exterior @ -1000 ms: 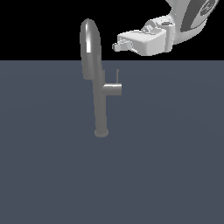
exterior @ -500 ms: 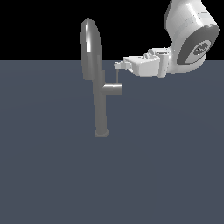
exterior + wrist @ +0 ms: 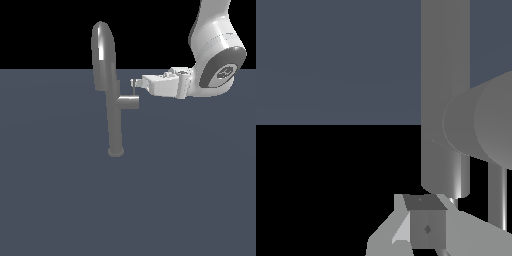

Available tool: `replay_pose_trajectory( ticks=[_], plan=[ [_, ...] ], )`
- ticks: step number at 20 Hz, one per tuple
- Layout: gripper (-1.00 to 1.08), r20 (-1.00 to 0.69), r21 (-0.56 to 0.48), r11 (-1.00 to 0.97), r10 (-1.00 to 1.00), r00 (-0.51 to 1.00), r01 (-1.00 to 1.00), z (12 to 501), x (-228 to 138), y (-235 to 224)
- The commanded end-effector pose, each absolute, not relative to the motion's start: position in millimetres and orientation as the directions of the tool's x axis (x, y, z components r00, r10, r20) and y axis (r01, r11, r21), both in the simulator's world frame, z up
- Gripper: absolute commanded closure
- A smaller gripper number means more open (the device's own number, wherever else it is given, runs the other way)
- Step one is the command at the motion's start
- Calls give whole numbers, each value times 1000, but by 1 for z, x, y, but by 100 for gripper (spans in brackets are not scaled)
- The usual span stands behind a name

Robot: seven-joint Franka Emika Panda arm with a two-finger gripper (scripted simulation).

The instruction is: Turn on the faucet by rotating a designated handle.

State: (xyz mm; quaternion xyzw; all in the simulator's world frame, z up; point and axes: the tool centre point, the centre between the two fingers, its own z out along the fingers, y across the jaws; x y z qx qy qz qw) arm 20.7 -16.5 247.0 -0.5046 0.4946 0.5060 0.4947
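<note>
White gripper [image 3: 135, 82] lies level, its tip at the thin handle [image 3: 135, 90]; whether its fingers are apart or together, I cannot tell. The grey faucet [image 3: 114, 120] stands at its nine o'clock.

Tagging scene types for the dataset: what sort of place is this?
Looks like a bare simulated test scene, not a real kitchen: a lone faucet stands on a flat featureless grey floor against a black backdrop, with the tool by its handle.
</note>
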Motion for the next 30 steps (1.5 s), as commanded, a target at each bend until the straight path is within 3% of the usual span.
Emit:
replay_pose_trajectory(
  ticks=[1,8,30],
  plan=[
    [108,-1000,2,-19,4,-2,-1000,247,21,-16],
    [108,-1000,-2,-24,0,2,-1000,248,21,-16],
    [108,-1000,-2,-23,0,2,-1000,258,-35,-17]
  ],
)
